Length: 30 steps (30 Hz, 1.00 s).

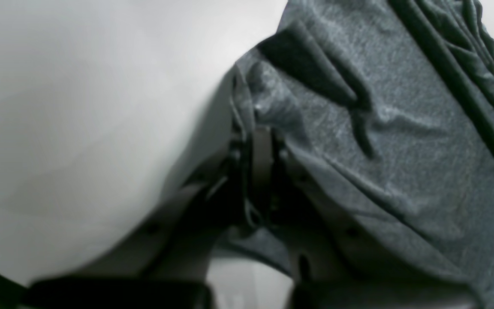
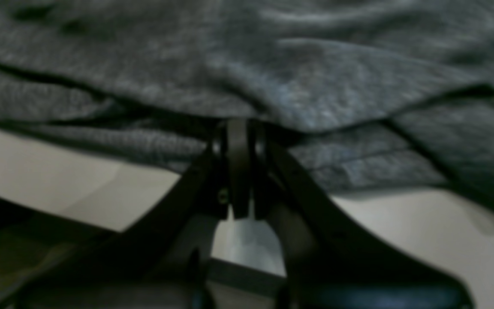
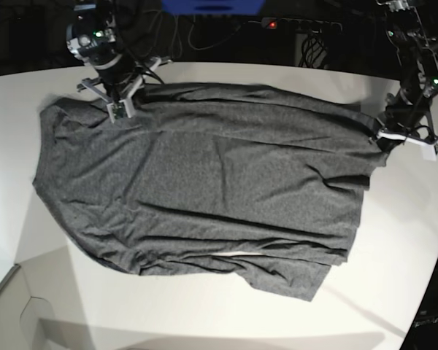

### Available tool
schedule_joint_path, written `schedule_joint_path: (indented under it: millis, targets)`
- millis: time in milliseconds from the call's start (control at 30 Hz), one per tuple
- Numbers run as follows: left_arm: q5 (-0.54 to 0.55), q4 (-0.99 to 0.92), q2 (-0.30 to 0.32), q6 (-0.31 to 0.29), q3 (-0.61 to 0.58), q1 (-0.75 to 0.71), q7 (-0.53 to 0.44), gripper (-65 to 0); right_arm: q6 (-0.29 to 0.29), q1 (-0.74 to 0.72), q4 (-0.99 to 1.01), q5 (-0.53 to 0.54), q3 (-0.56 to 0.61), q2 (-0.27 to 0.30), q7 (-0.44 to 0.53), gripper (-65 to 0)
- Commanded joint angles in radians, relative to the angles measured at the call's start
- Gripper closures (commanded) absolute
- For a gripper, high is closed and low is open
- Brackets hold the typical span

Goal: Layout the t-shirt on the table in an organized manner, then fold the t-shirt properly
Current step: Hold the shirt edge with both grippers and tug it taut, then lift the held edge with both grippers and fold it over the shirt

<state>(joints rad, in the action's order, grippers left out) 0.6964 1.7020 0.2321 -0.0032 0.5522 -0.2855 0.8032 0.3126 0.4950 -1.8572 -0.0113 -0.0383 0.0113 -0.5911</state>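
The table (image 3: 394, 240), a white top with a curved edge, fills most of the base view, and bare surface runs wide from 3 o'clock round through 6 to 9 o'clock of the garment. At about 7 o'clock a straight seam or shadow line (image 3: 47, 255) crosses the white surface. The t-shirt (image 3: 204, 189), heathered dark grey, lies spread and wrinkled across the table's middle, its far edge close to the table's rim at 12 o'clock and its near hem rumpled at 5 o'clock. Beyond the rim at 12 o'clock hang dark cables (image 3: 204, 33) and a strip with a small red light (image 3: 273, 25), close behind both arms. The right gripper (image 3: 122, 109) sits at the shirt's 10 o'clock corner; its wrist view shows the jaws drawn together at a fold of the cloth's edge (image 2: 238, 128), though whether fabric is pinched there cannot be told. The left gripper (image 3: 385, 137) stands at the shirt's 2 o'clock edge, jaws clamped on a bunched fold of the grey knit (image 1: 255, 128).
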Motion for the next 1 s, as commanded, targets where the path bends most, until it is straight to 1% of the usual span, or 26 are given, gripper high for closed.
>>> schedule_joint_path:
  millis: [0,267,467,533,733,967]
  targets:
    - [0.009,0.022,0.014,-0.004,0.007,0.002,-0.020,0.0,-0.005,0.011,-0.032,0.010,-0.008,0.000,0.029,0.0]
    - [0.009,0.057,0.014,-0.004,0.009,-0.007,-0.020,0.0,-0.005,0.066,-0.111,0.012,-0.016,0.000,0.029,0.0]
    - [0.009,0.092,0.016,-0.004,0.009,-0.028,-0.020,0.0,-0.005,0.106,-0.112,0.012,-0.019,-0.001,0.032,0.0]
    - [0.009,0.092,0.016,-0.004,0.009,-0.030,-0.020,0.0,-0.005,0.118,-0.112,0.012,-0.022,-0.001,0.049,0.0]
    - [0.010,0.092,0.013,-0.004,0.067,-0.068,-0.018,0.0,-0.005,0.167,-0.103,0.012,-0.022,-0.001,0.164,0.0]
    - [0.010,0.082,0.011,-0.004,0.144,-0.080,0.068,0.0,-0.005,0.178,-0.100,0.017,-0.024,-0.004,0.173,0.0]
